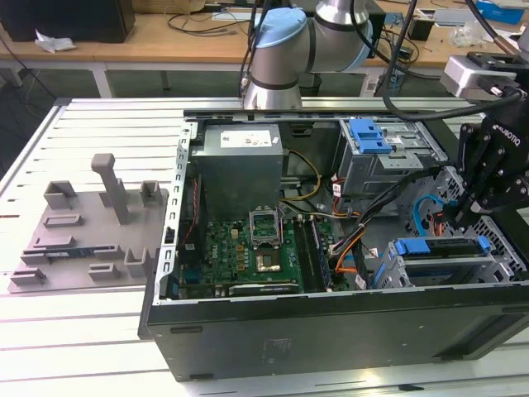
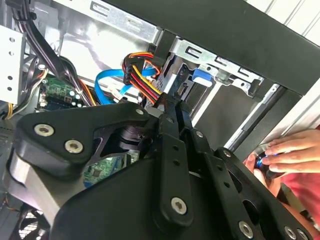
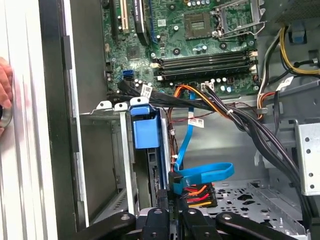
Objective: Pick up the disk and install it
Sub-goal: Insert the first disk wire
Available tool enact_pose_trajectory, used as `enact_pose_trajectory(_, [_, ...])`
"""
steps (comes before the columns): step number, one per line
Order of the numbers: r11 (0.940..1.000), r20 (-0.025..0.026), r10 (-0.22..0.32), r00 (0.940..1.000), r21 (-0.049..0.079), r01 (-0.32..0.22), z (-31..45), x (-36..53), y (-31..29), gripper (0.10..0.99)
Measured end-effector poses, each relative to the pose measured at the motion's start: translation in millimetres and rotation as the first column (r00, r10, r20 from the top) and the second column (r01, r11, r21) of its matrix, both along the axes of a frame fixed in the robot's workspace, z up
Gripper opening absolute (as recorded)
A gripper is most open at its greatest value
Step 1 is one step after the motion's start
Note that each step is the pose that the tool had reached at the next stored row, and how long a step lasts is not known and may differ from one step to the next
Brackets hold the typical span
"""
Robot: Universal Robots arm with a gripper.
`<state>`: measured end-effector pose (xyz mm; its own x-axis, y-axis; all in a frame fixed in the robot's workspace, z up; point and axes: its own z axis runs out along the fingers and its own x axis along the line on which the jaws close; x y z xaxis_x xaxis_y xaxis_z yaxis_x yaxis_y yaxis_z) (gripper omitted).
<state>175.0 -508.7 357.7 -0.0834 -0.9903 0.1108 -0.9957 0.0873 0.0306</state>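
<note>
Hovering with the gripper [image 1: 463,217] right above the disk [image 1: 438,248], slotted in the drive cage [image 1: 430,271] at the computer case's [image 1: 331,335] near corner, exterior view's right. Can't tell if the jaws hold anything, guessing for some nudging past the cables [image 3: 200,172].

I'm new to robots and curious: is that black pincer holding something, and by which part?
Cannot tell. The pincer sits low, close by the disk in its bay; any hold is hidden.
</note>
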Motion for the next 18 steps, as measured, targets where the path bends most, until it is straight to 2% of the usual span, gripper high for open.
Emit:
enact_pose_trajectory(10, [0.9973, 0.0005, 0.072, 0.9974, 0.01, -0.072, 0.0, -0.7, -2.7, 0.169])
enact_pose_trajectory(18, [0.9968, 0.0005, 0.079, 0.9969, 0.01, -0.079, 0.1, -0.7, -2.7, 0.169])
